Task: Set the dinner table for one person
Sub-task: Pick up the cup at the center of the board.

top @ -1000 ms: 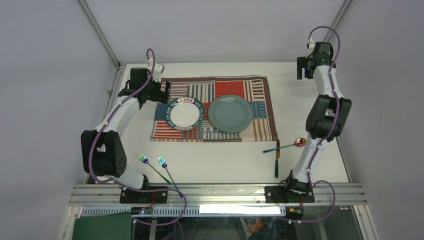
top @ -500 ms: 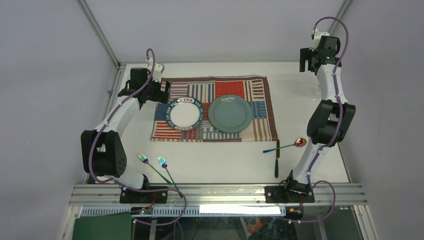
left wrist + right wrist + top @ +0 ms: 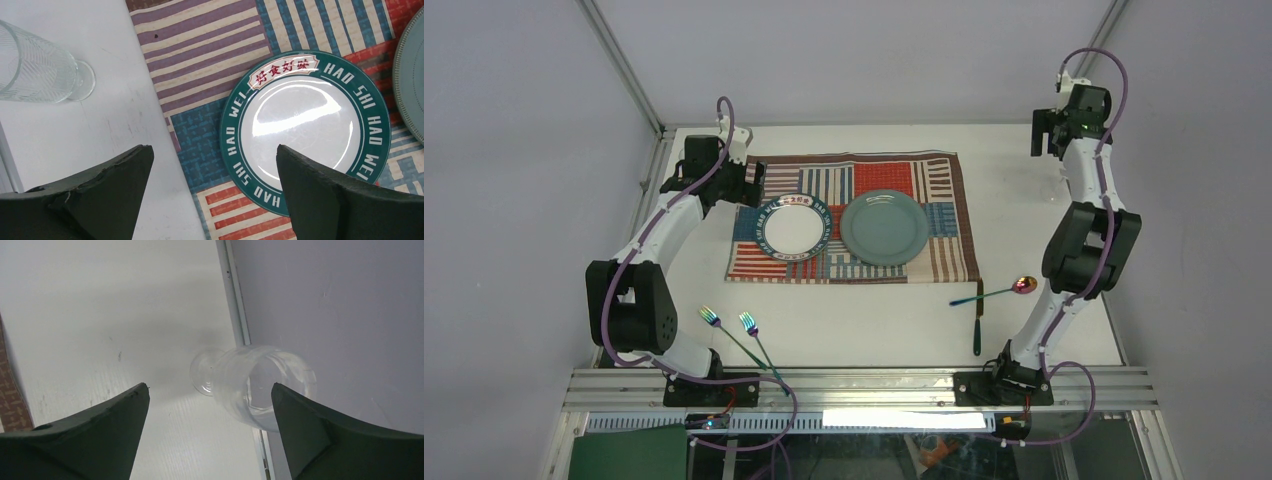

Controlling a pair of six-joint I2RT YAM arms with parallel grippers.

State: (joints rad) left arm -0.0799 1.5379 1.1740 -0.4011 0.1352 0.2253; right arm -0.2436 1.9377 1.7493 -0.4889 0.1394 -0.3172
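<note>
The dinner table (image 3: 874,325) is white, and a striped patchwork placemat (image 3: 944,180) lies at its middle back. On the mat sit a white plate with a green lettered rim (image 3: 793,228) and a grey-green plate (image 3: 884,227). My left gripper (image 3: 749,186) hangs open over the mat's left edge. In its wrist view the jaws (image 3: 215,170) straddle that edge and the plate rim (image 3: 235,150), with a clear glass (image 3: 40,70) on the table to the left. My right gripper (image 3: 1046,135) is open and raised at the far right corner. Its own view (image 3: 210,405) looks down on another clear glass (image 3: 260,385).
Two iridescent forks (image 3: 714,322) (image 3: 752,325) lie near the front left by the left arm's base. A spoon (image 3: 1022,286) and a dark-handled knife (image 3: 977,320) lie at the front right. Aluminium rails (image 3: 864,385) edge the table, and grey walls stand close on both sides.
The right arm has raised its gripper a little and shifted it slightly rightward. The left arm and all tableware have stayed put.
</note>
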